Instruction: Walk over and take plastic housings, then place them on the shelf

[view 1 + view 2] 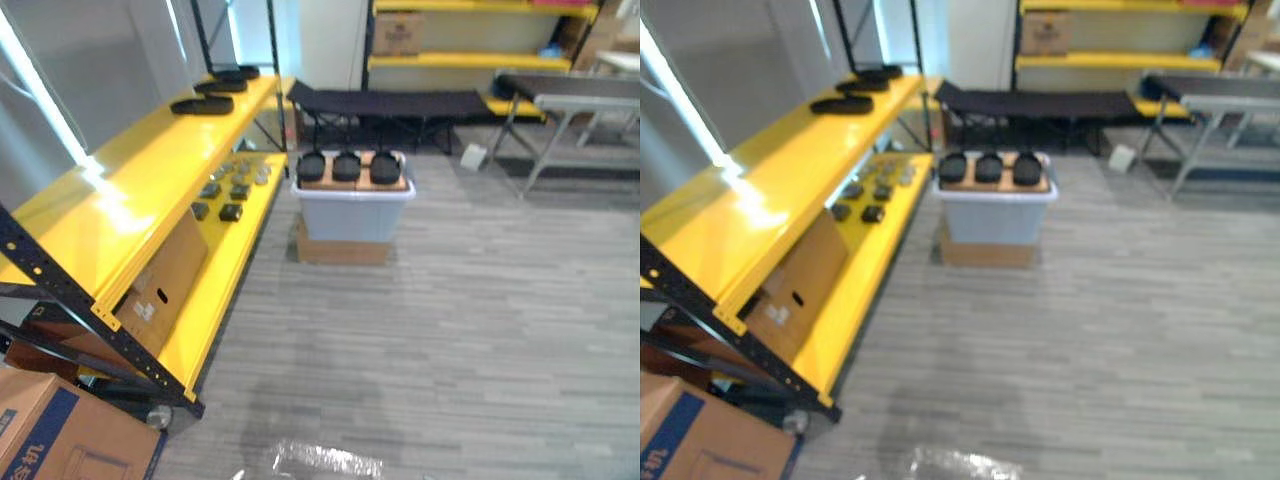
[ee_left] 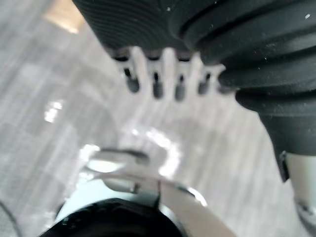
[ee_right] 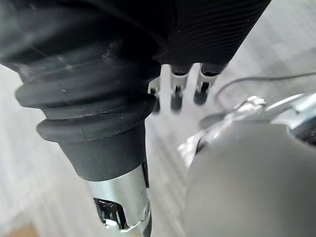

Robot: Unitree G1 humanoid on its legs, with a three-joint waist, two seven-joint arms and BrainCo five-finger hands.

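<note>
Three black housings [image 1: 346, 166] sit side by side on a brown board across the top of a pale grey bin [image 1: 352, 212], out in the middle of the room. The bin stands on a flat carton [image 1: 342, 250] on the grey plank floor [image 1: 450, 330].

To the robot's left runs the yellow shelf [image 1: 150, 160] with its dark uprights. At the far end of its top level lie other housings [image 1: 202, 105], long, dark and flat, set one behind another. On the lower level, near the bin, small dark and grey parts [image 1: 232, 190] are laid out in rows. Nearer the robot, a brown box [image 1: 160, 280] leans on that lower level under the top board. Another box [image 1: 60, 430] with a blue panel stands on the floor by the shelf's near post.

Behind the bin is a low black cot [image 1: 390, 102]. Past it, further yellow racking holds a cardboard case [image 1: 397, 32]. A grey worktop [image 1: 570, 95] on metal legs stands off to the right.

Neither hand is near the bin or the shelf. The left hand [image 2: 157, 69] hangs over the floor, its fingers straight in a row and apart from the thumb, holding nothing. The right hand [image 3: 177, 84] also hangs above the floor with its fingers straight and empty.
</note>
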